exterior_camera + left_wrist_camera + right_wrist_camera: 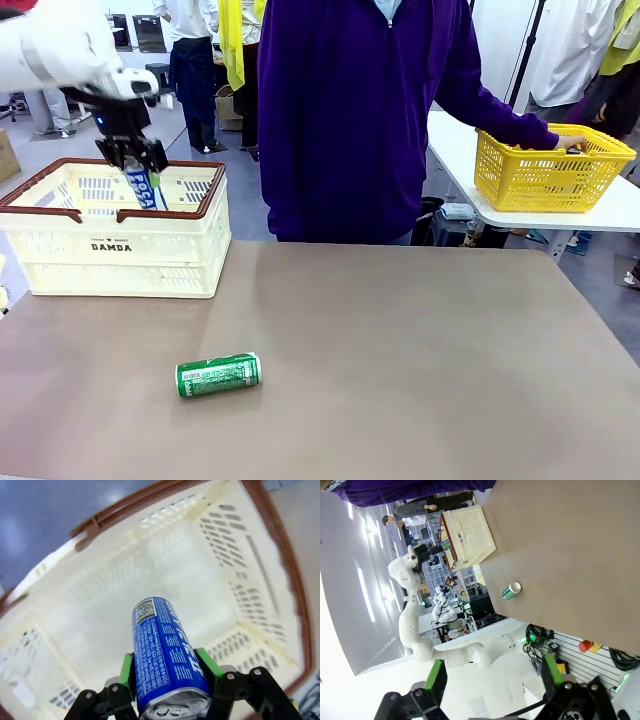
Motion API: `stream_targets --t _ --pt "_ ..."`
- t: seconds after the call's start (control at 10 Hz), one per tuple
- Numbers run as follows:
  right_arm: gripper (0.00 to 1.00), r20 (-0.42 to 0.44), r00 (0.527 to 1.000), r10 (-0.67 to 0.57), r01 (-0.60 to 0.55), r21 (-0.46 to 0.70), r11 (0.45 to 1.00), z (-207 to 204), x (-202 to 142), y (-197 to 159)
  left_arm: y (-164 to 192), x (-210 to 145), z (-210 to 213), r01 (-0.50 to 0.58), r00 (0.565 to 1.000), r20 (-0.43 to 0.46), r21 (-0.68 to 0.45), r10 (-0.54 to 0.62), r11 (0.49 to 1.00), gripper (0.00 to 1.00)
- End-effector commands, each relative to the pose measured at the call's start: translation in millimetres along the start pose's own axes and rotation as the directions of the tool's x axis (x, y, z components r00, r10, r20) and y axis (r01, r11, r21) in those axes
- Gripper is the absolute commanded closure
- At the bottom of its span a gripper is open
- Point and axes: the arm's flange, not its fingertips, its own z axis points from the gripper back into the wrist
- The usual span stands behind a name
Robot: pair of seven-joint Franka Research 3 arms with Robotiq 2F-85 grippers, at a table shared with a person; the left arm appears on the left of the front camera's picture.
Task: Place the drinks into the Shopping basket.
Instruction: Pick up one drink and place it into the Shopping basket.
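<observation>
In the upper left of the front view, the left gripper (135,160) hangs over the Shopping basket (150,262). Its green pads are pinched on the top end of the blue can (143,188). The can points downward with a slight tilt, and its lower end sits below the level of the brown rim, inside the basket. In the left wrist view the left gripper (167,669) sits at the bottom centre of the frame. A pad presses each side of the blue can (164,652), whose white lettering and small square code face the camera. Around and beyond the can are the Shopping basket's (245,575) cream slotted walls and pale floor. The can's far end is held up off that floor.

The green can (218,375) lies on its side on the brown table (420,340), lower left of centre. It is outside the basket and well apart from it.

At the bottom of the right wrist view, the right gripper (494,677) has its fingers spread wide. The green can (510,590) lies far off near the table edge, at mid-frame.

At the right edge of the front view, a yellow mesh basket (550,175) stands on a white side table (455,150). The person's hand (572,145) rests at its rim. What it holds I cannot tell.
</observation>
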Motion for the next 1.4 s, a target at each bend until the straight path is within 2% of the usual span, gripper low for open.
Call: stream_targets --t 0.0,0.5,0.6,0.7,0.8,1.2,1.3 --pt "0.0 -0.003 1.0 -0.012 0.012 0.0 1.0 3 -1 5 8 -3 -23 0.0 0.999 -0.032 0.01 0.0 1.0 1.0" --pt "0.0 -0.003 1.0 -0.012 0.012 0.0 1.0 3 -1 5 8 13 -53 -0.009 0.993 -0.118 -0.026 0.006 1.0 1.0" --pt "0.0 -0.003 1.0 -0.012 0.012 0.0 1.0 3 -1 5 8 16 -55 -0.014 0.99 -0.139 -0.041 0.008 0.999 0.82" --pt "0.0 -0.003 1.0 -0.012 0.012 0.0 1.0 3 -1 5 8 17 -57 -0.016 0.989 -0.15 -0.053 0.008 0.998 0.24" --pt "0.0 -0.003 1.0 -0.012 0.012 0.0 1.0 3 -1 5 7 17 -55 -0.017 0.99 -0.143 -0.047 0.01 0.999 0.0" --pt "0.0 -0.003 1.0 -0.012 0.012 0.0 1.0 3 -1 5 -3 -1 -22 0.009 0.999 -0.038 -0.014 -0.01 1.0 0.0" --pt "0.0 -0.003 1.0 -0.012 0.012 0.0 1.0 3 -1 5 -6 -17 1 0.029 1.0 0.004 -0.064 -0.029 0.998 0.0"
